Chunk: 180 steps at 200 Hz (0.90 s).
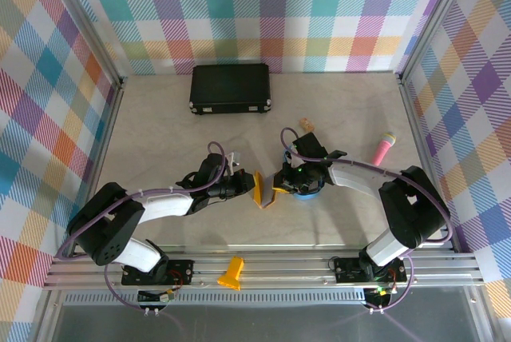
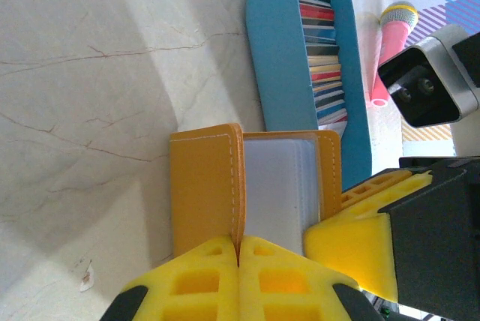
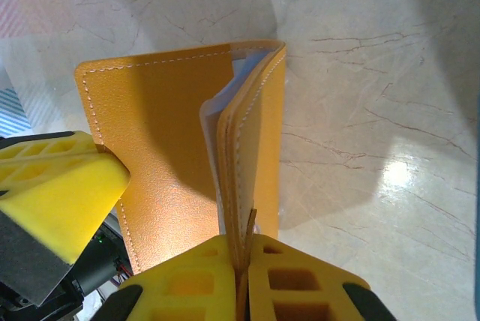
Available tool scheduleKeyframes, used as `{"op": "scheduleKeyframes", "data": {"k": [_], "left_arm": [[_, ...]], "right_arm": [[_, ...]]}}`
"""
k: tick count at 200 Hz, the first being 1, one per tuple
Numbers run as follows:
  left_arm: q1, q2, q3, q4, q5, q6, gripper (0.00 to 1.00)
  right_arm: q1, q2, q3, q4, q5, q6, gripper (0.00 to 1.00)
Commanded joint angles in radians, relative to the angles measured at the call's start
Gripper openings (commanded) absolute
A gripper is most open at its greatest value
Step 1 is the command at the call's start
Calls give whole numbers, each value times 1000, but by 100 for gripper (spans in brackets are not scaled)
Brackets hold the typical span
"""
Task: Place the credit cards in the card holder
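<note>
The wallet (image 2: 204,186) hangs half open mid-table, left gripper (image 2: 238,250) clenched on one flap, right gripper (image 3: 244,250) on the other. Light and floppy, probably; edges suit gripping. Slippery-looking cards (image 2: 324,58) sit in the tray (image 2: 274,73) beside.

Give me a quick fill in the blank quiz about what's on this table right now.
1. The left tool and right tool both pinch the ___.
2. The credit cards sit in a ___ tray.
3. The toy microphone is ___.
Missing: card holder; blue; pink.
</note>
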Motion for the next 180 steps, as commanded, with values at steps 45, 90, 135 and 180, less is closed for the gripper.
{"op": "scheduleKeyframes", "data": {"k": [45, 90, 135, 180], "left_arm": [[-11, -8, 8, -4, 18, 33, 38], [49, -194, 104, -267, 6, 160, 67], [205, -419, 190, -652, -72, 228, 67], [268, -480, 219, -826, -91, 302, 65]], "right_arm": [[5, -67, 123, -193, 101, -134, 0], [91, -118, 433, -684, 524, -276, 0], [218, -10, 657, -955, 878, -290, 0], [315, 114, 780, -1094, 1066, -285, 0]]}}
